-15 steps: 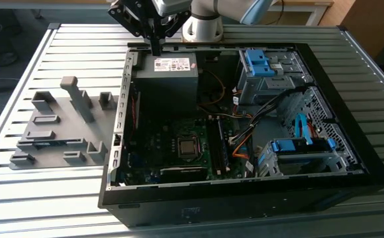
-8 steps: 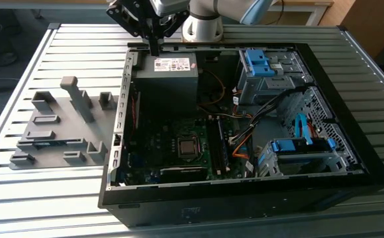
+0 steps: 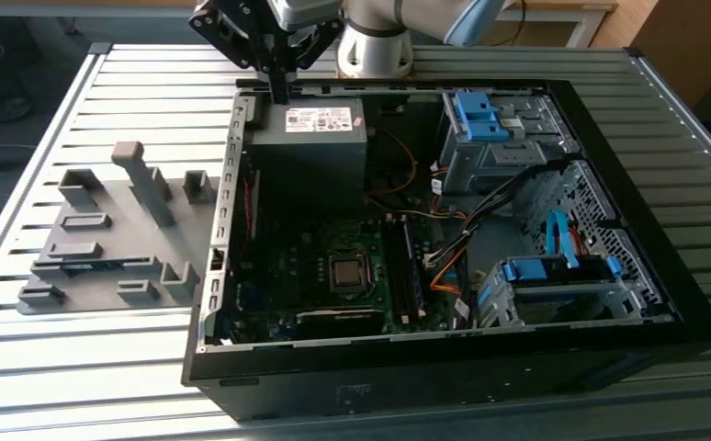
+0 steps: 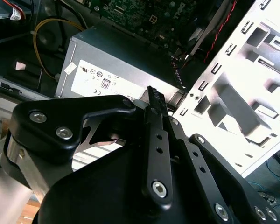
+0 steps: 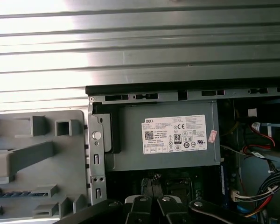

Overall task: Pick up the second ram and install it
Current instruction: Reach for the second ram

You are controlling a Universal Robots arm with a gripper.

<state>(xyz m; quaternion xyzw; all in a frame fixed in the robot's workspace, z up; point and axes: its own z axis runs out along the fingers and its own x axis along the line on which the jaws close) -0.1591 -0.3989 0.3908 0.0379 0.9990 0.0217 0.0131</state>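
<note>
The second ram [image 3: 90,266] is a thin blue-green stick lying in a slot of the grey holder plate [image 3: 117,225] at the exterior view's left, beside the open computer case [image 3: 649,322]. In the first wrist view the ram [image 5: 11,192] shows as a bluish strip in the holder plate [image 5: 42,170]. My gripper [image 3: 281,92] hangs over the case's far corner, above the power supply [image 3: 312,138] and well away from the ram. Its fingers [image 4: 152,100] are shut together with nothing between them. The finger bases [image 5: 141,205] sit above the power supply [image 5: 163,135].
Inside the case lie the motherboard [image 3: 331,276], orange and black cables [image 3: 447,248] and blue drive bays [image 3: 484,115]. A tall grey block [image 3: 147,179] and several smaller ones stand on the holder plate. Everything rests on a slatted metal table [image 3: 86,367].
</note>
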